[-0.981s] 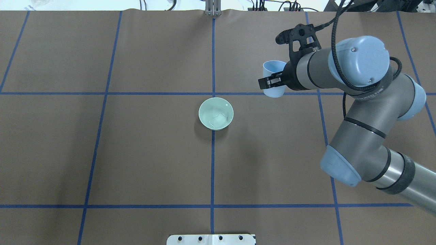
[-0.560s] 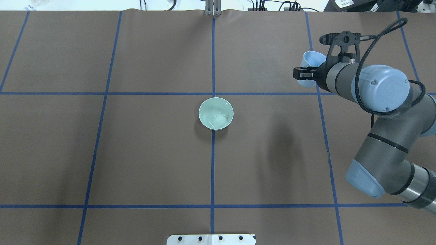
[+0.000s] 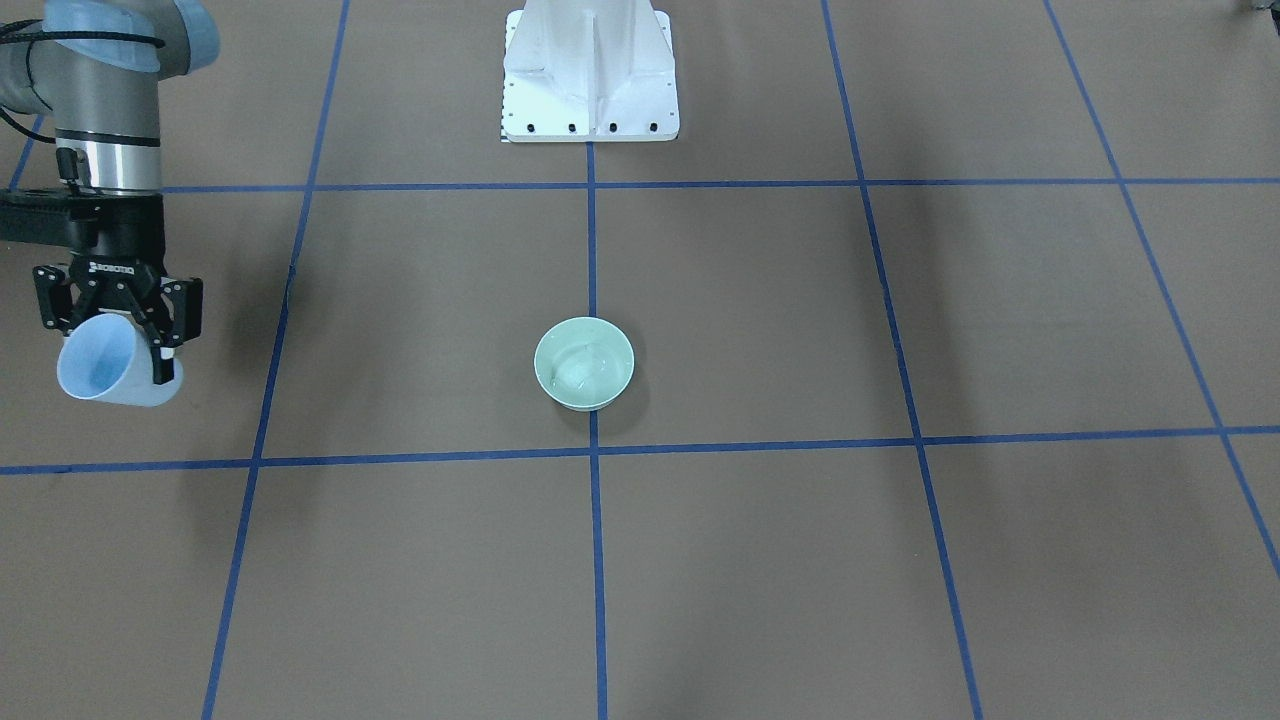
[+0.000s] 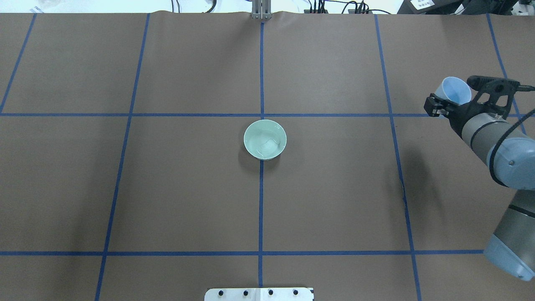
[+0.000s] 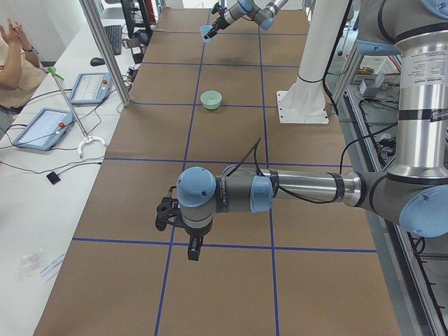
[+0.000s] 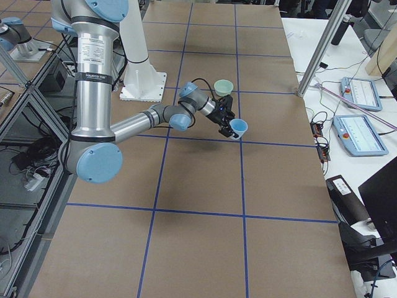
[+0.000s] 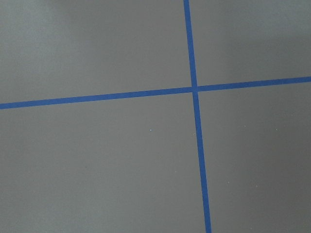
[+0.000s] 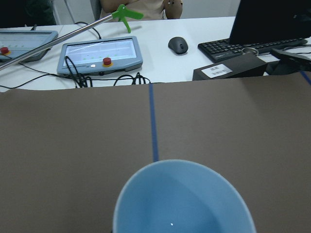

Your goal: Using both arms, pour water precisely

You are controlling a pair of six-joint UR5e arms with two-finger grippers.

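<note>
Overhead exterior: glossy water in bowl

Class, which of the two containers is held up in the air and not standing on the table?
The pale blue cup, tilted in the grip of the right hand near the table's side. The green bowl stands free on the table's middle.

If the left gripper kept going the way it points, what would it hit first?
Probably the brown table, near a blue tape crossing; the left gripper points down at it.

At bottom centre, pale blue cup; beyond it blue tape line, control tablet, mouse, keyboard.
</note>
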